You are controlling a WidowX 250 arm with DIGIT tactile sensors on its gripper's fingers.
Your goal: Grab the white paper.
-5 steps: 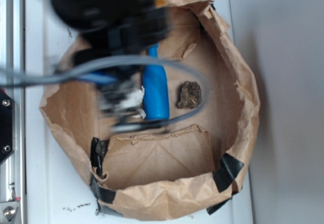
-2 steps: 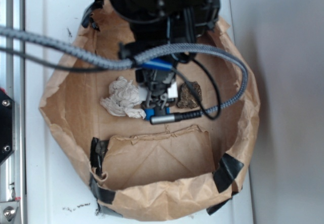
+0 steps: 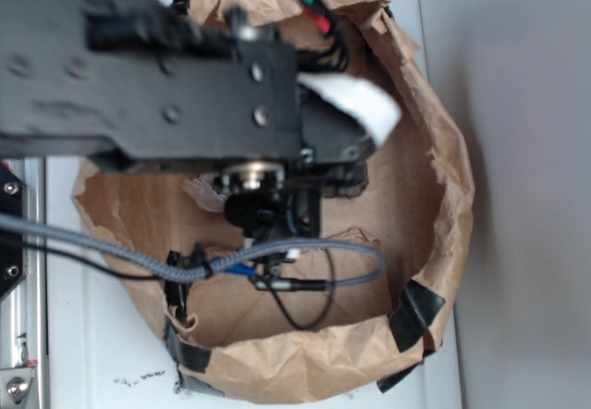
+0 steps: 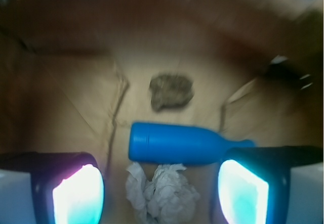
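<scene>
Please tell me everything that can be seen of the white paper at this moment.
The white paper is a crumpled, off-white wad, wrinkled and lumpy, like tissue. In the wrist view it lies on the brown floor of the paper bag, directly beside the lying blue bottle, apparently touching it. It sits between the open gripper fingers, which are apart from it. Its lower part is cut off by the frame. In the exterior view the arm hides nearly all of it.

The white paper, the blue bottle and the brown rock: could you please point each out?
white paper (image 4: 163, 193), wrist view, middle of the crumpled wad.
blue bottle (image 4: 177, 144), wrist view, middle of its body.
brown rock (image 4: 171, 90), wrist view, centre of the lump.
</scene>
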